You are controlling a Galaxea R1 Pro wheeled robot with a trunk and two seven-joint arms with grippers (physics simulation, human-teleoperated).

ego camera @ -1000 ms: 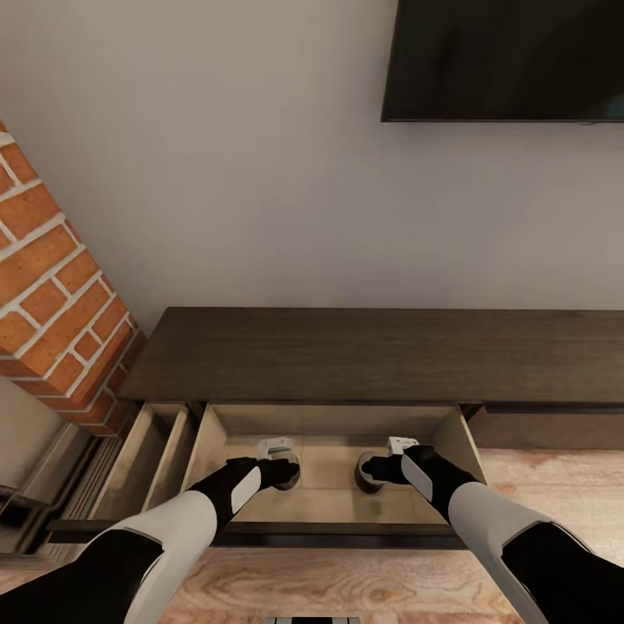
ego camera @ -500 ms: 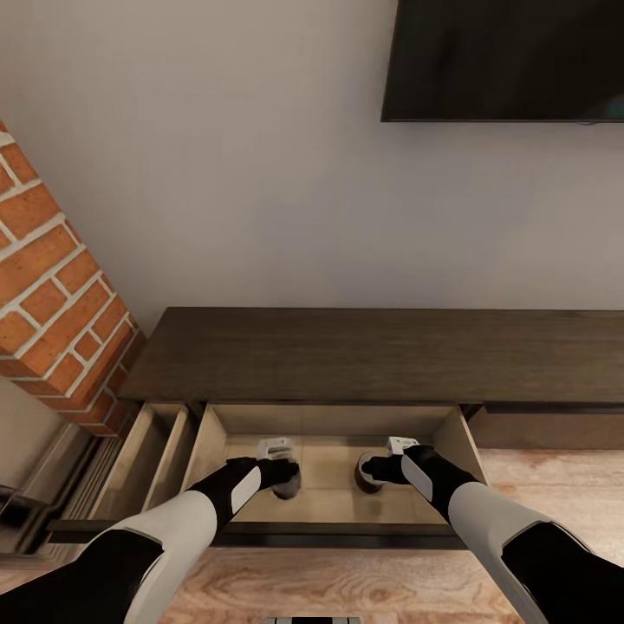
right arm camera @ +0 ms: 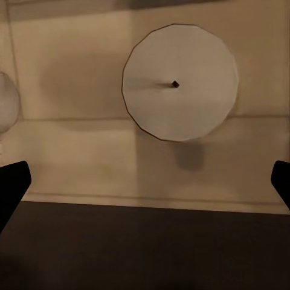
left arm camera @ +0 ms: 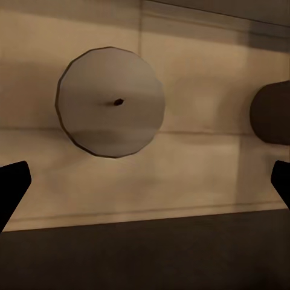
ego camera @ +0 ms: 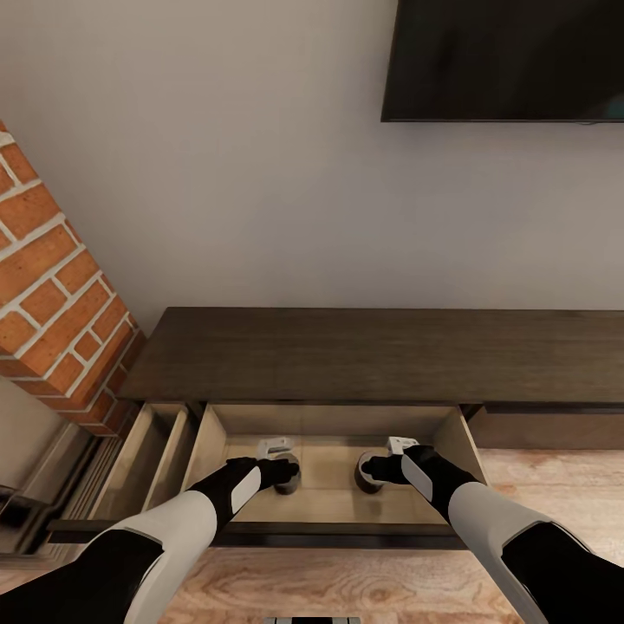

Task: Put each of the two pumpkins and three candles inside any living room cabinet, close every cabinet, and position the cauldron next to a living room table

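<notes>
Both arms reach into the open drawer of the cabinet, below the TV. The left gripper hangs over one candle; the right gripper hangs over the other candle.

In the left wrist view its candle sits on the drawer floor, top face and wick visible, with the fingertips spread wide at the frame edges, touching nothing. Same in the right wrist view: candle clear of the fingertips, fingers released. So both hands are empty and both candles lie in the drawer, well apart from each other.

Step in hand, as I judge it: finish the release and get out. To do it well:
- lift straight up, fingers kept wide, so neither tip knocks a candle over
- clear the drawer's front rim before pulling the arms back
- then push the front square and even, so the drawer shuts fully

A narrower drawer at left, by the brick fireplace, is also open and needs closing. No pumpkins or cauldron in view.
</notes>
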